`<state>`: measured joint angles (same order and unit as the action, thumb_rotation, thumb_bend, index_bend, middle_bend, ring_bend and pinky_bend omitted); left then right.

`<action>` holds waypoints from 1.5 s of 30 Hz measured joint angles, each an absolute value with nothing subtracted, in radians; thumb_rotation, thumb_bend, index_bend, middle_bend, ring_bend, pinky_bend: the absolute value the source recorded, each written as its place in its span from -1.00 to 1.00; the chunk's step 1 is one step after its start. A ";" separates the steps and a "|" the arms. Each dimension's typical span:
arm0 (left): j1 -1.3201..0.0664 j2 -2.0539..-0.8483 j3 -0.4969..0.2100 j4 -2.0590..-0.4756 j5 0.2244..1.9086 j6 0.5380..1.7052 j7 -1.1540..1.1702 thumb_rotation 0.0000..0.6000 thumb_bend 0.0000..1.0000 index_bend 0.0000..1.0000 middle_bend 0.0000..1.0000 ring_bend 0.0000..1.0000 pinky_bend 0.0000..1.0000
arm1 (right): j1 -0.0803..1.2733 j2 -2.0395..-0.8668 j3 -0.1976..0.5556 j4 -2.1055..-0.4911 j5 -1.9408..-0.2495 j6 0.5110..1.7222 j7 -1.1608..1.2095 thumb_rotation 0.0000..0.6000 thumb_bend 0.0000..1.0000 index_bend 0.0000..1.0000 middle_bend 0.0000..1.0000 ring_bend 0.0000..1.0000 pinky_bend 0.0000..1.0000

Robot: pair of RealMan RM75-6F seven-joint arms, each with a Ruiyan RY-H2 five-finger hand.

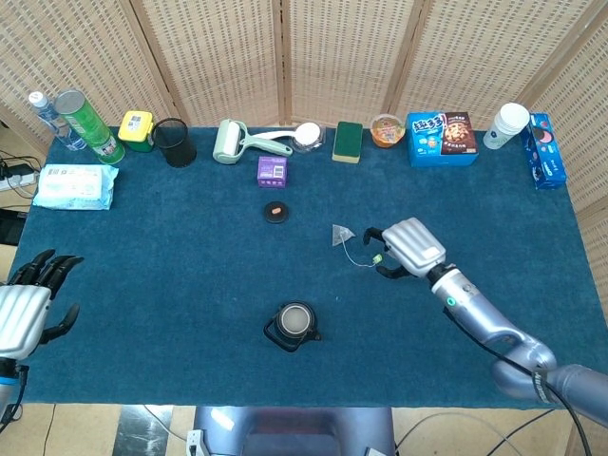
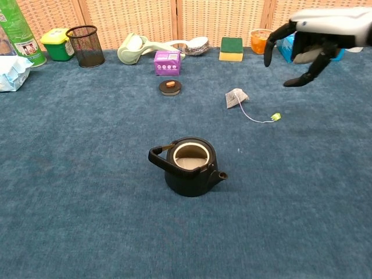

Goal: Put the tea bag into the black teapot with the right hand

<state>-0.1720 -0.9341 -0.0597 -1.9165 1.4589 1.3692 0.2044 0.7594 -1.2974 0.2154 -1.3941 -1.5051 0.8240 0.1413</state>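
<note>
The tea bag [image 1: 341,235] [image 2: 236,97] lies flat on the blue cloth, its string running to a small green tag [image 1: 377,257] [image 2: 275,117]. The black teapot [image 1: 294,325] [image 2: 190,165] stands lidless near the front edge, handle to the left. My right hand [image 1: 407,247] [image 2: 314,36] hovers above the cloth just right of the tag, fingers apart and curved downward, holding nothing. My left hand [image 1: 26,311] hovers open above the front left corner, seen only in the head view.
The teapot lid [image 1: 276,212] [image 2: 170,87] lies behind the teapot, near a purple box [image 1: 272,171]. Along the back edge stand a mesh cup [image 1: 176,142], lint roller [image 1: 230,142], green sponge [image 1: 348,142], cookie box [image 1: 442,139] and paper cups [image 1: 506,125].
</note>
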 measured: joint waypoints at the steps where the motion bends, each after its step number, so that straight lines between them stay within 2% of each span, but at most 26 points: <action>1: -0.175 -0.935 -0.061 -1.916 1.455 1.365 0.206 1.00 -0.10 -0.69 -0.64 -0.83 -0.67 | 0.773 -1.311 0.217 -1.376 -1.499 0.810 0.141 1.00 -0.37 -0.19 1.00 1.00 1.00; 9: -0.202 -0.945 -0.071 -1.902 1.426 1.332 0.216 1.00 -0.10 -0.69 -0.64 -0.83 -0.68 | 0.860 -1.411 0.207 -1.224 -1.458 0.703 0.135 1.00 -0.28 -0.10 1.00 1.00 1.00; 18: -0.213 -0.951 -0.071 -1.899 1.412 1.321 0.224 1.00 -0.10 -0.68 -0.64 -0.83 -0.68 | 0.912 -1.485 0.170 -1.097 -1.431 0.638 0.109 1.00 -0.21 -0.05 1.00 1.00 1.00; 45: -0.222 -0.962 -0.060 -1.877 1.397 1.312 0.211 1.00 -0.10 -0.68 -0.64 -0.83 -0.68 | 0.925 -1.589 0.084 -0.910 -1.440 0.632 0.089 1.00 -0.21 0.01 1.00 1.00 1.00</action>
